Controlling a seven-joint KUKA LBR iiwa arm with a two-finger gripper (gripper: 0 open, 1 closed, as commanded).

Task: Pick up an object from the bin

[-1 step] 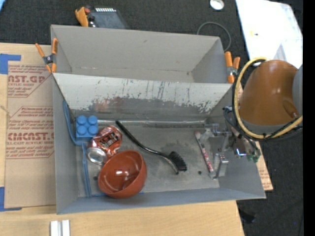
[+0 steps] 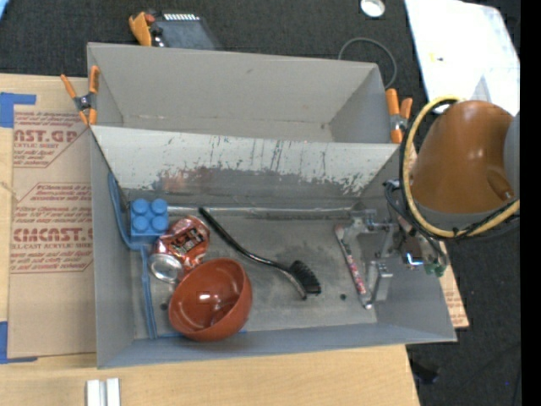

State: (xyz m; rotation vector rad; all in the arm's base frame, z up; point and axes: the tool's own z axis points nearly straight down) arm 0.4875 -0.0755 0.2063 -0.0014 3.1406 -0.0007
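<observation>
Black curved-handled brush (image 2: pixel 269 263) flat on mid bin (image 2: pixel 254 100) floor

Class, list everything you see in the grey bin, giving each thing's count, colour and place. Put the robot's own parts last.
bin: one, grey metal, middle of the view
building brick: one, blue, studded, left end of the bin floor
strip: one, blue, long and thin, along the bin's left wall
crumpled can: one, red and silver, between the brick and the bowl
bowl: one, red-brown, open side up, front left corner
brush: one, black, long curved handle, middle of the floor
arm: one, orange-brown cover, reaching in from the right
jaws: one pair, metal, over a red and white pen-like stick at the bin's right end, right of the brush
</observation>
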